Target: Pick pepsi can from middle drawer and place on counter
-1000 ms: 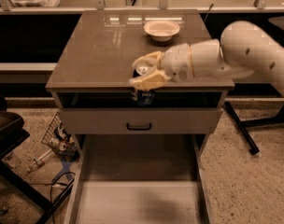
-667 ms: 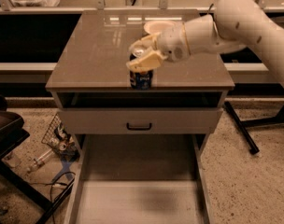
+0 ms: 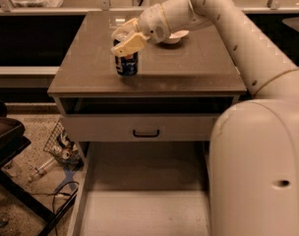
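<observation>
The pepsi can (image 3: 126,64), dark blue with a silver top, stands upright on or just above the left middle of the counter (image 3: 189,68). My gripper (image 3: 126,37) comes in from the right and is shut around the can's top. One pale finger (image 3: 130,43) lies across the can's front. The middle drawer (image 3: 139,210) is pulled out below and its flat pale bottom is bare.
A pale round bowl (image 3: 175,36) sits at the back of the counter, partly behind my wrist. A drawer front with a black handle (image 3: 145,132) is under the counter. My arm's large body fills the right side. Clutter and cables lie on the floor at left.
My gripper has carried the can from the counter's front edge up and back over the counter, then to its left middle. The view has not shifted, but the arm is now closer on the right.
</observation>
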